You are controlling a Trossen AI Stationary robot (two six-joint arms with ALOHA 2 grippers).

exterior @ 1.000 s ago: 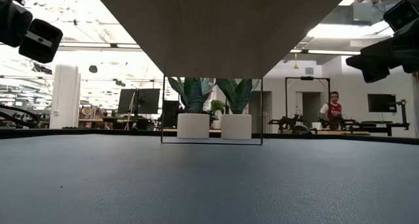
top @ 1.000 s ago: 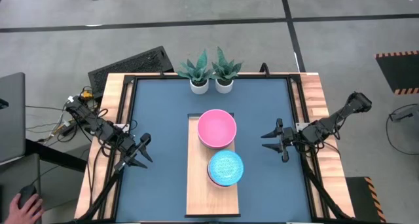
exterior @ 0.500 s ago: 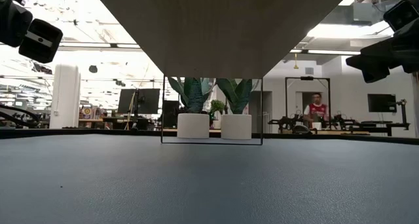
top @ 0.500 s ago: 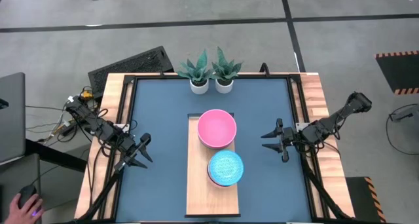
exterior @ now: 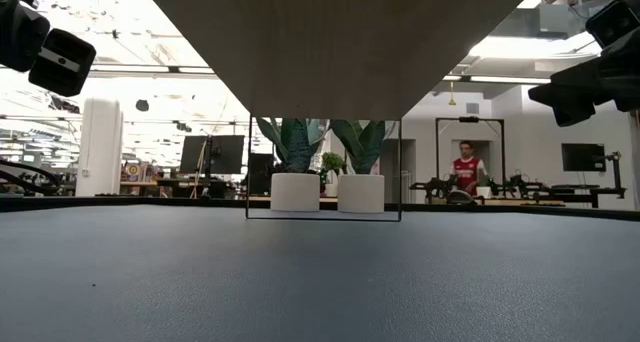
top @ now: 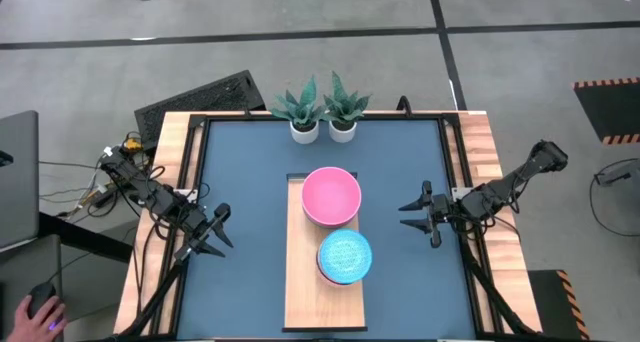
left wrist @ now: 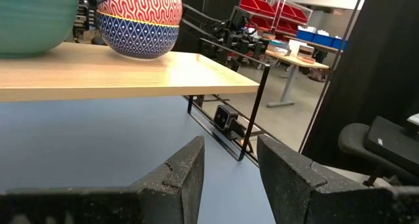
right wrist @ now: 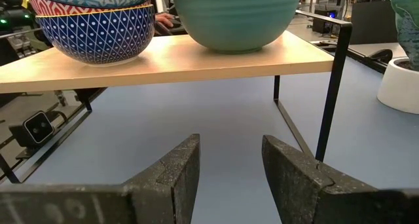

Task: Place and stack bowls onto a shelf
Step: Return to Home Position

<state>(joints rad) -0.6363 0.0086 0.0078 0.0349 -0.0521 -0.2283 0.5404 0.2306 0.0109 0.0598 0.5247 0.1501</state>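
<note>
The light wooden shelf (top: 325,282) stands on thin black legs over the middle of the blue table. On its far half a pink bowl (top: 331,195) is nested in a teal bowl (right wrist: 236,18). On its near half sits a stack of small patterned bowls (top: 345,256): light blue on top, orange-red, then dark blue at the bottom (left wrist: 139,21). My left gripper (top: 226,228) is open and hovers off the shelf's left side. My right gripper (top: 404,216) is open and hovers off its right side. Both point at the shelf and touch nothing.
Two white plant pots (top: 322,130) stand at the table's far edge, behind the shelf. The shelf's black wire legs (right wrist: 330,86) frame a gap under the board (exterior: 330,42). Bare blue tabletop (top: 240,172) lies on either side. A person walks in the room far behind (exterior: 463,172).
Both arms and all the bowls have kept still. Only the person far behind the table has walked toward the left.
</note>
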